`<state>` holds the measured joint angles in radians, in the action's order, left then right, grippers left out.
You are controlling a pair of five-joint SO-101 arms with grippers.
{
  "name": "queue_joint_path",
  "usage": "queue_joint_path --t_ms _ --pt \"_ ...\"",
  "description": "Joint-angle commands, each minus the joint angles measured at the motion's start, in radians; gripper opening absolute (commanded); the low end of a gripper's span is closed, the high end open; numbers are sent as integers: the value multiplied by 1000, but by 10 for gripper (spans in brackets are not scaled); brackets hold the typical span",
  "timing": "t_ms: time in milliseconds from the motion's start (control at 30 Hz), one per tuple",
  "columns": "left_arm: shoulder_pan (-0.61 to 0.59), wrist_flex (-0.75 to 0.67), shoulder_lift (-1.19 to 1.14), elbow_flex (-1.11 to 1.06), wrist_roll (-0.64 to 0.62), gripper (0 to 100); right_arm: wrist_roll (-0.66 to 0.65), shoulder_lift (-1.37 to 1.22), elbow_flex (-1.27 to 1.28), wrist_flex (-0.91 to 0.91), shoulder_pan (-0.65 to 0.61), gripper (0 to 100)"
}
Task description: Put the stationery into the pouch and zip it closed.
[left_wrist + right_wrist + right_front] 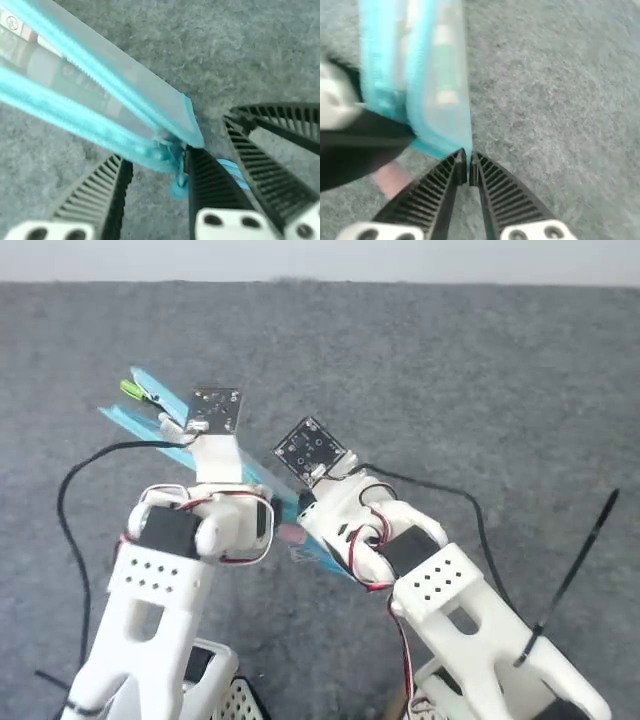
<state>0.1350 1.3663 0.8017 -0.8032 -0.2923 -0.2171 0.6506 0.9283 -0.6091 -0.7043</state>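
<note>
We are pinching a corner of the translucent blue zip pouch point(440, 75) on the grey worktop point(450, 390) with the right claw point(469, 157). The left claw point(156, 157) is hovering released by the slider point(177, 189), and the zip is apparently not yet closed.

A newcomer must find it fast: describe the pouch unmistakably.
On the grey table, look beneath the two white arms. The pouch lies slanted there, one corner pinched by the right hand. Unlike the small pink piece beside it, it is flat, see-through and edged in turquoise.
</note>
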Motion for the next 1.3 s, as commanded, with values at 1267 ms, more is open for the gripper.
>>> queue_joint_path --t_ms 1267 --pt "-103 -152 106 -157 180 141 -32 -179 51 338 -91 177"
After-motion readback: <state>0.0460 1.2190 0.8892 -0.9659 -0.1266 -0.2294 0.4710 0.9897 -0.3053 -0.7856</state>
